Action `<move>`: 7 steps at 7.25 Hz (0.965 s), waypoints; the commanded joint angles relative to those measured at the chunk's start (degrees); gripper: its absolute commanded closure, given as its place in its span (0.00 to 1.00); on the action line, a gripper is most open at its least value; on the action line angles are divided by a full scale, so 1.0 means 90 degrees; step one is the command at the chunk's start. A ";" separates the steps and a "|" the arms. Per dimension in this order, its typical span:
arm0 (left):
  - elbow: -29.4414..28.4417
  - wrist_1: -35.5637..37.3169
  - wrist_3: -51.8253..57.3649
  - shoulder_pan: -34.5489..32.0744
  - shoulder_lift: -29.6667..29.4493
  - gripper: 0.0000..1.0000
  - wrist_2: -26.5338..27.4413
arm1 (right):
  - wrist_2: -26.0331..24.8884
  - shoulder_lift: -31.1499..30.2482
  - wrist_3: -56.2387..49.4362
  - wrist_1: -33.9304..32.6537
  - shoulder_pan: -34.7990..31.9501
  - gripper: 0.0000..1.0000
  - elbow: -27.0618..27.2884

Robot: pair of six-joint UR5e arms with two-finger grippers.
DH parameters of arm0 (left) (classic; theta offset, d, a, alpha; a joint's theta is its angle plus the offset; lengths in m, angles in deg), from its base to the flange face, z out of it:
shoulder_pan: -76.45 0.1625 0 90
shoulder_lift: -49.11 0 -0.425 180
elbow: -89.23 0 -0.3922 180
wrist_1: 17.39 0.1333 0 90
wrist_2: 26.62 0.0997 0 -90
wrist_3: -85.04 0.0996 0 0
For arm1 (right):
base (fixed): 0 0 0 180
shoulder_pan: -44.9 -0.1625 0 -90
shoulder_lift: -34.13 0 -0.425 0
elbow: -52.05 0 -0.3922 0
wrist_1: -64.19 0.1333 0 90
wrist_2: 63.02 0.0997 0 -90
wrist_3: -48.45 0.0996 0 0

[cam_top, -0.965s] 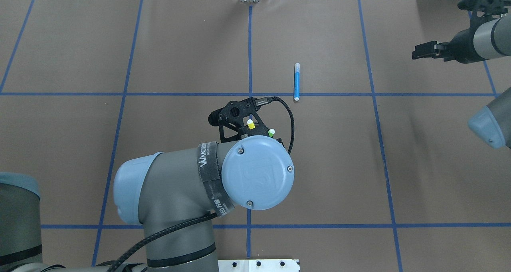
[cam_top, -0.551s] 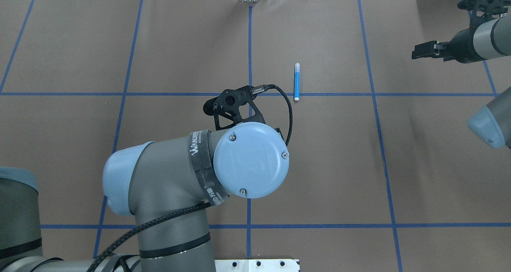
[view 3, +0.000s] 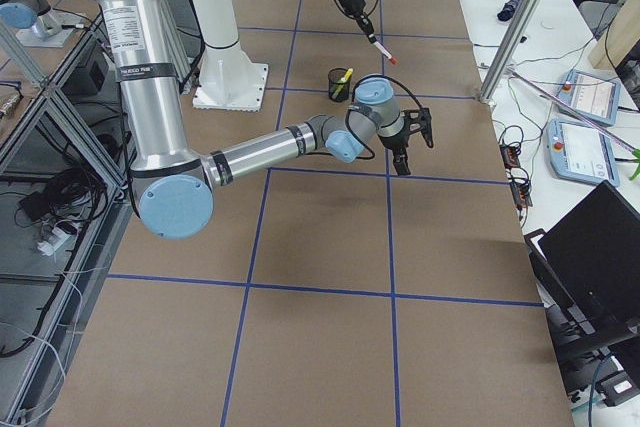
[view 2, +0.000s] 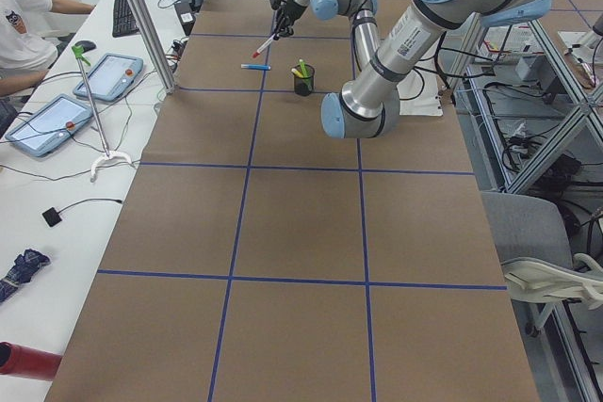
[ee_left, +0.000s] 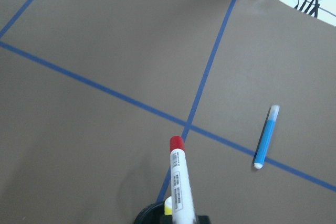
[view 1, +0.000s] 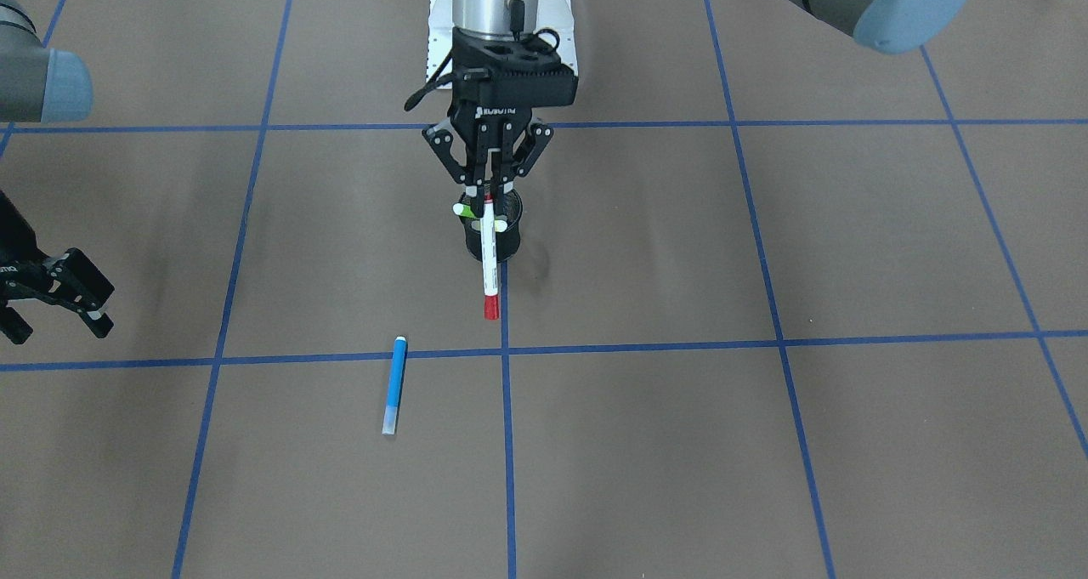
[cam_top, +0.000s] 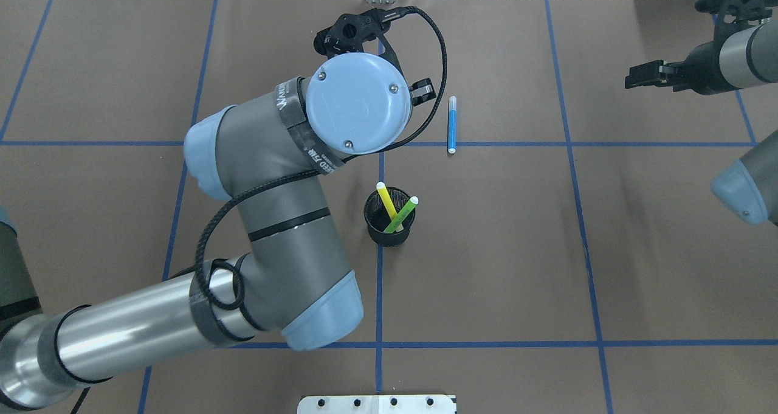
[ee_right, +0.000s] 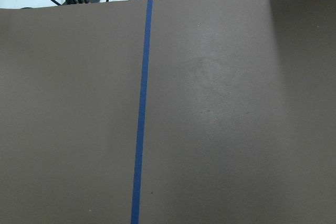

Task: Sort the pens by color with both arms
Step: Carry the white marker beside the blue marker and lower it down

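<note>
My left gripper point(view 1: 487, 192) is shut on the white pen with the red cap point(view 1: 487, 256). It holds the pen in the air, cap end down and tilted, over the table's centre line just beyond the black mesh cup point(cam_top: 389, 222). The pen also shows in the left wrist view point(ee_left: 178, 182). In the overhead view the wrist hides this gripper. The yellow pen point(cam_top: 385, 199) and the lime-green pen point(cam_top: 403, 213) stand in the cup. The blue pen point(cam_top: 451, 125) lies flat on the table to the cup's far right. My right gripper point(cam_top: 632, 76) is open and empty at the far right.
Brown table cover with a grid of blue tape lines point(cam_top: 486, 143). The left arm's elbow and forearm point(cam_top: 279, 219) lie over the table to the left of the cup. A white base plate point(cam_top: 377, 403) sits at the near edge.
My left arm has risen and swung away toward the table's far side with the white pen, uncovering the cup with the yellow and green pens. The right arm has not moved.
</note>
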State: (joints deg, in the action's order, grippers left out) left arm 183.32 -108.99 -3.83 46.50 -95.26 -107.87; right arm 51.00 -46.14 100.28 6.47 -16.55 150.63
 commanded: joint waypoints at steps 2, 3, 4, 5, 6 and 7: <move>-0.2507 -0.3106 0.0585 -0.0236 -0.0139 1.00 0.0627 | -0.0002 -0.0084 0.0062 0.0046 -0.0008 0.00 0.0082; -0.2892 -0.3384 0.0596 -0.0236 -0.0236 1.00 0.0678 | -0.0002 -0.0123 0.0091 0.0046 -0.0017 0.00 0.0140; -0.3321 -0.3387 0.0596 -0.0188 -0.0537 1.00 0.0649 | -0.0021 -0.0143 0.0091 0.0046 -0.0008 0.00 0.0131; -0.3741 -0.3387 0.0596 -0.0139 -0.0820 1.00 0.0639 | -0.0022 -0.0133 0.0091 0.0046 -0.0008 0.00 0.0121; -0.3833 -0.3387 0.0596 -0.0090 -0.0823 1.00 0.0649 | -0.0022 -0.0143 0.0091 0.0056 0.0002 0.00 0.0102; -0.3843 -0.3387 0.0606 -0.0090 -0.0823 1.00 0.0649 | -0.0031 -0.0143 0.0091 0.0056 -0.0008 0.00 0.0111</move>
State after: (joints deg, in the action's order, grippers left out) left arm 149.68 -139.40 1.55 45.49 -102.28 -102.05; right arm 50.79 -47.40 101.09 6.94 -16.59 151.65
